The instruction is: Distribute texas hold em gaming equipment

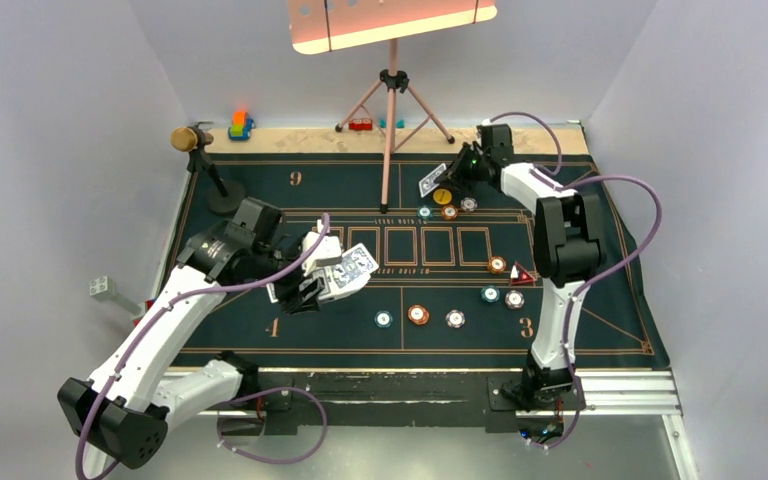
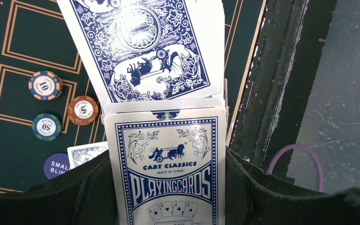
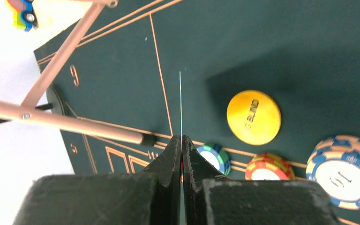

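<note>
- You are facing a green felt tabletop [image 1: 350, 185] enclosed by grey walls.
- Your left hand [image 1: 305, 285] clamps a blue card box [image 2: 171, 168] above the tabletop's left side, with cards [image 2: 140, 47] sticking out of its open top.
- Your right hand [image 3: 181, 140], pressed together, pinches one card [image 3: 180, 103] edge-on at the far side.
- Near it lies a yellow chip [image 3: 253, 116]; other chips [image 1: 418, 314] dot the near side.

Tripod [image 1: 391, 130] pole and legs block back centre. Right gripper [image 3: 182, 139], pinching a card [image 1: 430, 183], sits just beside a leg, with chips [image 1: 447, 205] close below it. Microphone [image 1: 192, 139] stand fences the back-left corner. Left gripper [image 2: 171, 197], clamped on the card box [image 1: 350, 266], overhangs the left mat. Centre card outlines [image 1: 430, 245] look open. Front chip row [image 1: 417, 314] lines the near edge, gaps hard to judge.
</note>
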Tool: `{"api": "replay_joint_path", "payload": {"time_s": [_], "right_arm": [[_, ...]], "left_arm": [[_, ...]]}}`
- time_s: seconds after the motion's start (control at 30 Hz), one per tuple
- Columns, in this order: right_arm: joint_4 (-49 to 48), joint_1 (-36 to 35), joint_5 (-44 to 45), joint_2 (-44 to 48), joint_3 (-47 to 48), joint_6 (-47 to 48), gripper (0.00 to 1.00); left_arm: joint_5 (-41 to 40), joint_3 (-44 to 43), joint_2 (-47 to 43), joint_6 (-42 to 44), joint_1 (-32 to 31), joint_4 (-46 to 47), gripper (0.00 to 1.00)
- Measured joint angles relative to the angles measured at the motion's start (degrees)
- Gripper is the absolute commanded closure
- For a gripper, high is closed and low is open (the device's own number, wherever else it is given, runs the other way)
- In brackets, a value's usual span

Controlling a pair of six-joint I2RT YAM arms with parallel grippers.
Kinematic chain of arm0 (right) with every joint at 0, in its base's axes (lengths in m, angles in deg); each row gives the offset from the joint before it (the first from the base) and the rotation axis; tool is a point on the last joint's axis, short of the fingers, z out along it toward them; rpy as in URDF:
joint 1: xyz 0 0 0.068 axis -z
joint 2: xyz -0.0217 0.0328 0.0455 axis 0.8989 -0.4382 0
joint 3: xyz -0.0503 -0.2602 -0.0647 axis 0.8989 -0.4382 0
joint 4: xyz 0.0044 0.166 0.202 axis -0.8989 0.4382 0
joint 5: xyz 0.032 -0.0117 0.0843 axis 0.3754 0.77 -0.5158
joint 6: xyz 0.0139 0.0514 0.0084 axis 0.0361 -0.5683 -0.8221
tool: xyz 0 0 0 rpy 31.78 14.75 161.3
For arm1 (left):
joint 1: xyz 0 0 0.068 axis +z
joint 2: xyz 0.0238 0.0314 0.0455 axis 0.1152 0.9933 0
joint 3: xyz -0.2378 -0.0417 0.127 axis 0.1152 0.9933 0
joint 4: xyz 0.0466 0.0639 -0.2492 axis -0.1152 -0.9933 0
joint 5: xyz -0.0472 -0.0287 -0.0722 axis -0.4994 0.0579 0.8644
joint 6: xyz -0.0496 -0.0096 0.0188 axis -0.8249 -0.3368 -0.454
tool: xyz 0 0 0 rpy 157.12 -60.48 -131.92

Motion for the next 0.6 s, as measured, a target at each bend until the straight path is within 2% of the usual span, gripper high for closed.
{"api": "replay_joint_path", "payload": {"time_s": [0.27, 0.33, 0.47, 0.6], "right_arm": [[1.97, 0.17, 3.96, -4.79, 6.25, -0.15, 0.98], [2.78, 0.2, 4.61, -5.75, 6.93, -0.15, 0.9], [5.44, 0.17, 6.82, -6.16, 6.88, -0.2, 0.66], [6.84, 0.17, 8.61, -6.03, 6.88, 0.13, 0.56]], "left_arm": [[-0.31, 0.0, -0.09, 0.02, 0.0, -0.57, 1.0], [-0.28, 0.0, -0.09, 0.02, -0.02, -0.57, 1.0], [-0.28, 0.0, -0.09, 0.02, 0.0, -0.57, 1.0], [-0.26, 0.0, -0.09, 0.04, -0.02, -0.59, 1.0]]}}
